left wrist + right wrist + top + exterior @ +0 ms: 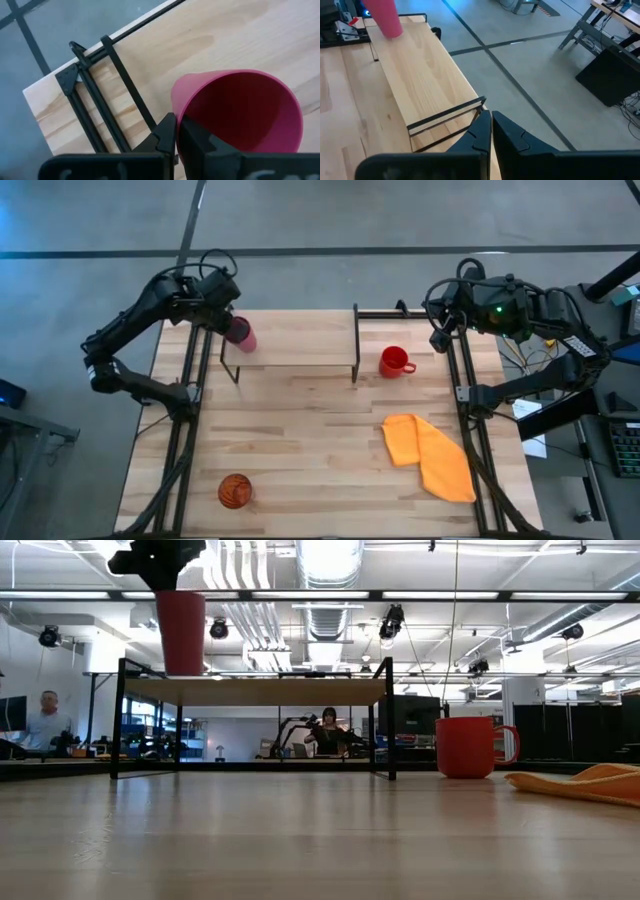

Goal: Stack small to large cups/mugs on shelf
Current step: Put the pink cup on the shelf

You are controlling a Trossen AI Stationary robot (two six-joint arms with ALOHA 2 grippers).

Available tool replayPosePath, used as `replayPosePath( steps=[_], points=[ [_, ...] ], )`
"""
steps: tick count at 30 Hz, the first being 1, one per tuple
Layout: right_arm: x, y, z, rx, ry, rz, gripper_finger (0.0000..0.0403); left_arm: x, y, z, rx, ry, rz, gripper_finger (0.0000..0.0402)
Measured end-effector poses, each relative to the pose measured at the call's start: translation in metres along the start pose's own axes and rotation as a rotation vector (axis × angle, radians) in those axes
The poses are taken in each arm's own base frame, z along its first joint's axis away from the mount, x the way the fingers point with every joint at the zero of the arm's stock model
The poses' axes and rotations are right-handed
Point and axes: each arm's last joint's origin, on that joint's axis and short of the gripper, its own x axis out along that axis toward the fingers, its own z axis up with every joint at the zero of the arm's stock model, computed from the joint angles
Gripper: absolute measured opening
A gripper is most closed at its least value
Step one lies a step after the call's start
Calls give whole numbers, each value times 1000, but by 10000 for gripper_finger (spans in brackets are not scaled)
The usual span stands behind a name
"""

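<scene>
at shelf left end: left jaws clamped on pink tumbler; right jaws together.

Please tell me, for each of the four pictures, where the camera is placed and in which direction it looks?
High view: above the table, looking straight down; both arms show.
Low view: at tabletop height, looking level at the shelf and red mug; the left gripper enters from above.
Left wrist view: on the left arm, past its fingers gripping the pink tumbler.
Right wrist view: on the right arm, past its closed fingers.
All four share the tumbler and shelf.
</scene>
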Motion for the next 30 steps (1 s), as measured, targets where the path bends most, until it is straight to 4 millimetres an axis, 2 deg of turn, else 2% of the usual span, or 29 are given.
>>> replayPosePath(
  steps=[13, 19, 25, 30],
  points=[
    [0, 0, 0, 8, -1, 0, 9, 19, 1, 14, 19, 60, 36, 0],
    [0, 0, 0, 9, -2, 0, 9, 22, -2, 16, 99, 82, 12, 1],
    [0, 0, 1, 11, -6, 0, 9, 23, 0, 17, 114, 85, 25, 37],
    [0, 0, 2, 18, -20, 0, 9, 23, 3, 18, 116, 54, 109, 71]
  ],
)
